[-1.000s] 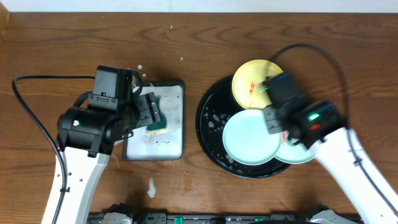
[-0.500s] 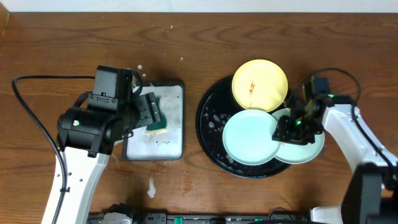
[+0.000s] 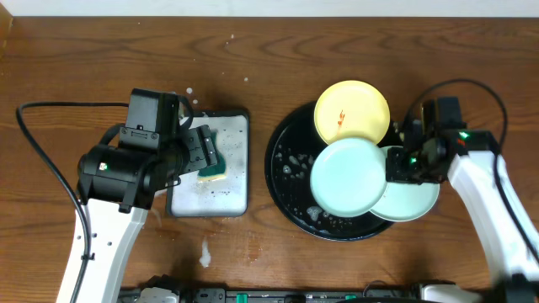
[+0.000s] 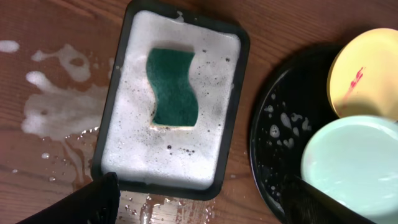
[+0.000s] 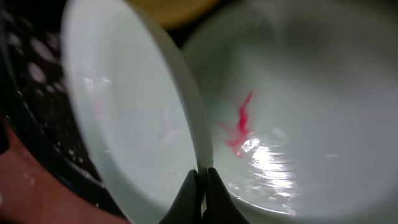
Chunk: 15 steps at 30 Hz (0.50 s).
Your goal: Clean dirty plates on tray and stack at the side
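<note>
The black tray (image 3: 286, 164) holds a pale yellow plate (image 3: 352, 111) with a red smear and a mint plate (image 3: 348, 178). A second mint plate (image 3: 417, 202) lies partly under it, over the tray's right rim. My right gripper (image 3: 394, 168) is shut on the first mint plate's right rim. In the right wrist view its jaws (image 5: 202, 186) pinch that rim, the held plate (image 5: 130, 124) is tilted on edge, and the other mint plate (image 5: 298, 112) shows a red smear. My left gripper (image 4: 199, 211) is open and empty above the sponge tray.
A green sponge (image 4: 173, 87) lies in foam in the rectangular sponge tray (image 4: 111, 146), left of the black tray (image 4: 273, 137). Foam and water are spilled on the wooden table (image 4: 56, 112) left of and below the sponge tray.
My right gripper has closed on the mint plate's right rim and pulled the plate a little right and up. The left arm has not moved.
</note>
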Motion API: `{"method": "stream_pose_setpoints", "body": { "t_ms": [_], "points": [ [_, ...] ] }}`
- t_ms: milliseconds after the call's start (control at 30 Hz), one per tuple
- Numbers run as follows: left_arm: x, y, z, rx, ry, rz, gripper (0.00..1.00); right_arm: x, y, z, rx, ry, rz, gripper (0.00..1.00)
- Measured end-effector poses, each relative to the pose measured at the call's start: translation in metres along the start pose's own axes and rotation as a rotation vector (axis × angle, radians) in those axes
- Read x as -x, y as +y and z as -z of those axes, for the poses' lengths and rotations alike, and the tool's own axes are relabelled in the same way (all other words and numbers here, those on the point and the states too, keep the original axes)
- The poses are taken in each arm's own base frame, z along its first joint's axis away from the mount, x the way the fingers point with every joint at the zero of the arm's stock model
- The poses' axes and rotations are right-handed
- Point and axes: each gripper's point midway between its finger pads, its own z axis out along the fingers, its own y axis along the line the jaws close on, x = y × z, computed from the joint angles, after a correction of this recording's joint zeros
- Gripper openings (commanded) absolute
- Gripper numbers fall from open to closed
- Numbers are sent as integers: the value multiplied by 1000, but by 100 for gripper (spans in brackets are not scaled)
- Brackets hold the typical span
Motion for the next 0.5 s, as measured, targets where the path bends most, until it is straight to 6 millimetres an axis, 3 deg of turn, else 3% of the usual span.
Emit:
{"method": "stream_pose_setpoints", "body": {
  "t_ms": [100, 233, 433, 467, 500],
  "points": [
    [0, 0, 0, 0, 0, 0, 82, 14, 20, 37, -59, -159, 118, 1],
    [0, 0, 0, 0, 0, 0, 83, 11, 48, 70, -151, -306, 273, 1],
    [0, 0, 0, 0, 0, 0, 83, 6, 64, 76, -300, -371, 384, 1],
    [0, 0, 0, 1, 0, 0, 83, 6, 63, 73, -310, -363, 377, 3],
    [0, 0, 0, 1, 0, 0, 83, 6, 62, 70, -316, -351, 365, 17]
  ]
}}
